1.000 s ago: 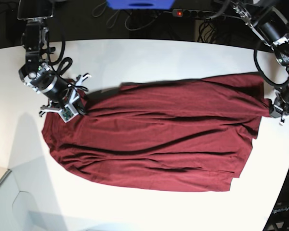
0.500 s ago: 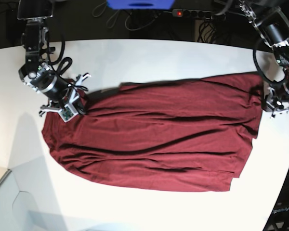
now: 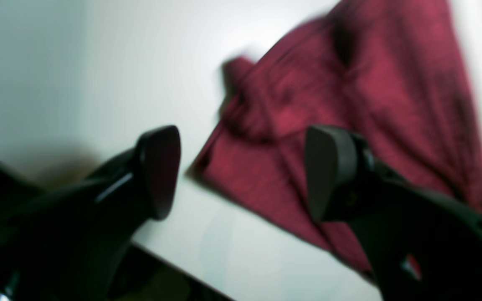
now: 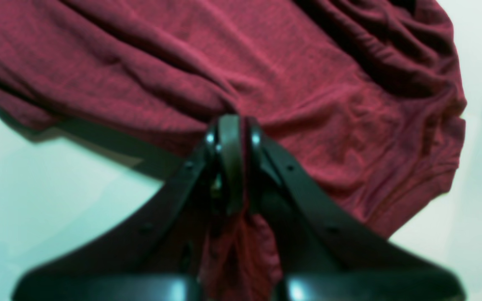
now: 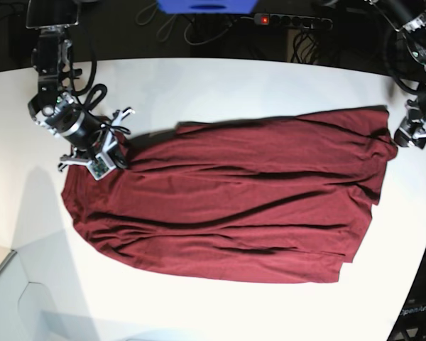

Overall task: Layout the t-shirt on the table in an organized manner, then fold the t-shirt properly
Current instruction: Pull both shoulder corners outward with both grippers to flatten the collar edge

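T-shirt [image 5: 227, 199] lies spread but wrinkled on the table [image 5: 220, 85], unfolded; my right gripper [image 4: 232, 167] pinches one edge between closed fingers, my left gripper [image 3: 241, 171] gapes empty just beside the other.

soft maroon cloth t-shirt [image 5: 227, 199] with faint sheen, smooth white table [image 5: 220, 85]

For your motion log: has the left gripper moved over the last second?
Yes. The left gripper has let go of the t-shirt, opened, and moved up the base view toward the table's far edge.
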